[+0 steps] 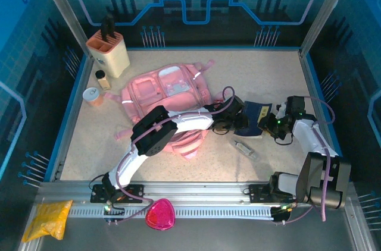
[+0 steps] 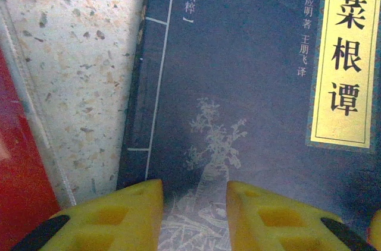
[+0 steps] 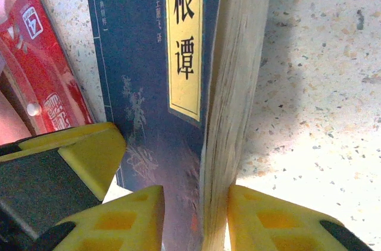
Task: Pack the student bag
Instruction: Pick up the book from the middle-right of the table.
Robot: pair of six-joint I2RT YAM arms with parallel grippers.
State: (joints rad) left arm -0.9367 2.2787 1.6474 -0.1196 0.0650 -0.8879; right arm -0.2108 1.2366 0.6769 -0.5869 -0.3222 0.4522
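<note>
Pink and soft, the student bag (image 1: 169, 93) lies flat on the speckled table (image 1: 268, 72). The left arm stretches across its near side towards a dark-blue book (image 1: 259, 114) just to the right of the bag. The book looks like the item being readied for packing, and both arms work on it together. The right gripper (image 3: 196, 222) straddles the edge of the book farthest from the bag, one yellow finger against the cover and the other against the cream page block. Both look pressed to it, so it reads as a pinch on the book, probably to lift that edge clear of the table. The left gripper (image 2: 195, 218) hangs over the cover on the side nearer the bag, its fingers spread partway with nothing between them but the printed cover beyond. Its likely purpose is to steady the book against sliding towards the bag, though whether the tips touch the cover cannot be told. A red packet (image 3: 41, 55) with white print sits between book and bag, half cut off and its lettering unreadable. From above, part of the bag is covered by the left arm, so whether the bag is unzipped is unclear. A small clear object (image 1: 245, 148), right of the bag and nearer the arm bases, is too small to identify.
</note>
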